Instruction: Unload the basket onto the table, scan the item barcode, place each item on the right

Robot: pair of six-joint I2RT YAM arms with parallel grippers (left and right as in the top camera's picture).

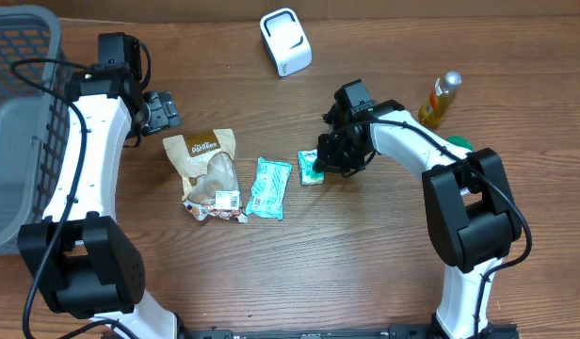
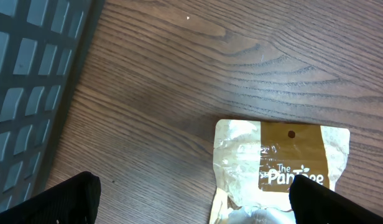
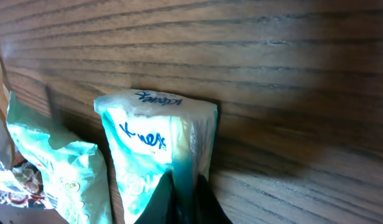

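Two arms stand over the brown wood-grain table [image 1: 365, 273]. From large to small I see the grey plastic mesh basket [image 1: 17, 113] at the left edge, the tan-and-brown foil snack pouch [image 1: 203, 162], the teal crinkled wrapper [image 1: 268, 188] just beside it, the white boxy barcode scanner [image 1: 285, 40] at the far side, and the small green-and-white tissue packet [image 1: 311, 168] right of the wrapper. The right gripper [image 3: 184, 194] is pressed together, pinching that packet's edge. The left gripper [image 2: 198, 205] is spread wide above the pouch, holding nothing. I judge the pick-up to be in hand. Next, I must lift the packet and turn its barcode toward the scanner, which is well apart.
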